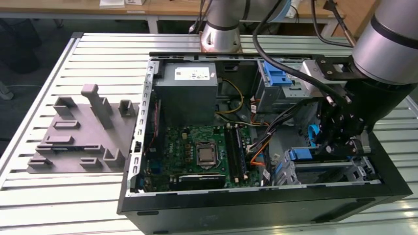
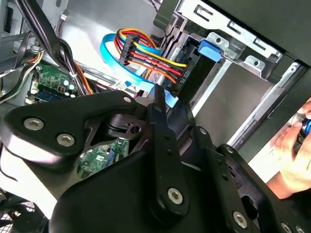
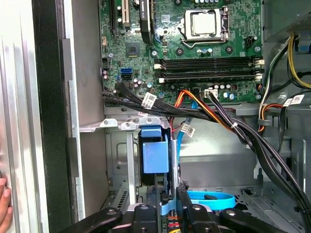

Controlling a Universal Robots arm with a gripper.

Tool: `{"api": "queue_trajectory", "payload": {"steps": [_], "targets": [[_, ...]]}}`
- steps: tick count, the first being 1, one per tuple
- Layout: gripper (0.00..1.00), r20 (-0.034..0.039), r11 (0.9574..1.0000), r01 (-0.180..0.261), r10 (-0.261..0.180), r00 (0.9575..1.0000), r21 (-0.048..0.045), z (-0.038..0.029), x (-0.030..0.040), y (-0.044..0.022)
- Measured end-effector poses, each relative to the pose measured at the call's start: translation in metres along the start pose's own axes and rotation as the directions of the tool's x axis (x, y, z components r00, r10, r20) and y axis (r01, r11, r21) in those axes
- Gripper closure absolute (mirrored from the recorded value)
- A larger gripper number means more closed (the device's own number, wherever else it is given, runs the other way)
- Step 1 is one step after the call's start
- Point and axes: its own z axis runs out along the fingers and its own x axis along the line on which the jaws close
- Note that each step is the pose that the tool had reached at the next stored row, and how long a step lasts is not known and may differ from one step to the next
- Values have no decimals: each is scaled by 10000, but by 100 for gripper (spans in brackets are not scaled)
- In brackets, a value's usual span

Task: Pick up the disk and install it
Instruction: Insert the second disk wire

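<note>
Disk [image 3: 156, 158], seen edge-on with its blue bracket, stands upright in the metal bay [image 3: 127, 160] at the lower corner of the open computer case [image 1: 140, 161]. The gripper [image 3: 168, 200] is partly open around the disk's blue edge. A person's hand [image 2: 294, 162] rests beside the case.

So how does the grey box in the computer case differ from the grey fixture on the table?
The metal box stands inside the case, a plain block with a white sticker; the fixture lies outside on the table, a flat base with upright posts. Both are grey.
</note>
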Motion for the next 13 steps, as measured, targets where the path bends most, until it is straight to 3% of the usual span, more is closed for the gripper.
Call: {"api": "queue_trajectory", "payload": {"steps": [13], "targets": [[69,9,10000,0,0,10000,-1,-168,1,-8]]}}
